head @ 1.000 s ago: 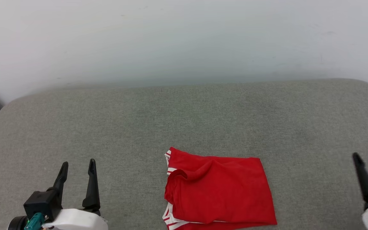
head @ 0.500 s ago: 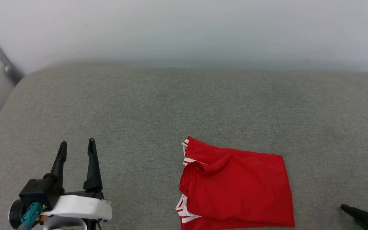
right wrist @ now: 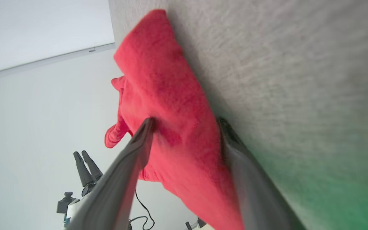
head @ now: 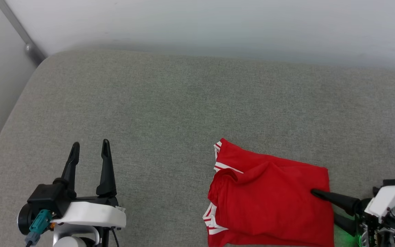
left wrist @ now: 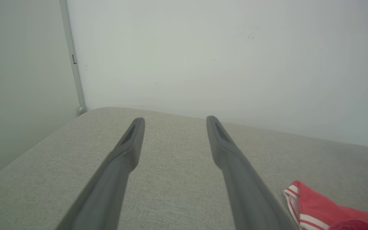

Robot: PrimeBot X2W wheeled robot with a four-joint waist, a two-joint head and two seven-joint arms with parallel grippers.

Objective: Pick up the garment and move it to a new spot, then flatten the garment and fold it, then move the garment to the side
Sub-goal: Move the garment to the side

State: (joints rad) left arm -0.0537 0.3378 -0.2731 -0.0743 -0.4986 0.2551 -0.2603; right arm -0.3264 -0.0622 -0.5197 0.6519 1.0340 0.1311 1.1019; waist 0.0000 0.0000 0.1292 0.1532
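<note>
The garment (head: 269, 202) lies folded on the grey cushion, red with white-striped trim at its left edge. My right gripper (head: 324, 206) reaches in sideways from the right, open, with its jaws astride the garment's right edge. In the right wrist view one finger lies on top of the garment (right wrist: 158, 73) and the other sits between cloth and cushion, around my right gripper (right wrist: 185, 120). My left gripper (head: 89, 145) stands open and empty over bare cushion, well left of the garment. The left wrist view shows my left gripper (left wrist: 174, 119) and a corner of the garment (left wrist: 318, 210).
The grey cushion (head: 170, 103) ends at a rounded left edge, with a white wall (head: 197, 24) behind it and a grey metal post (head: 29, 48) at the back left corner. Green light glows on the cushion beside the right wrist. The left gripper (right wrist: 80, 153) appears in the right wrist view.
The camera has turned, shifting the whole picture. My right gripper has swung from pointing up at the far right to lying sideways, its fingers now around the garment's right edge.
</note>
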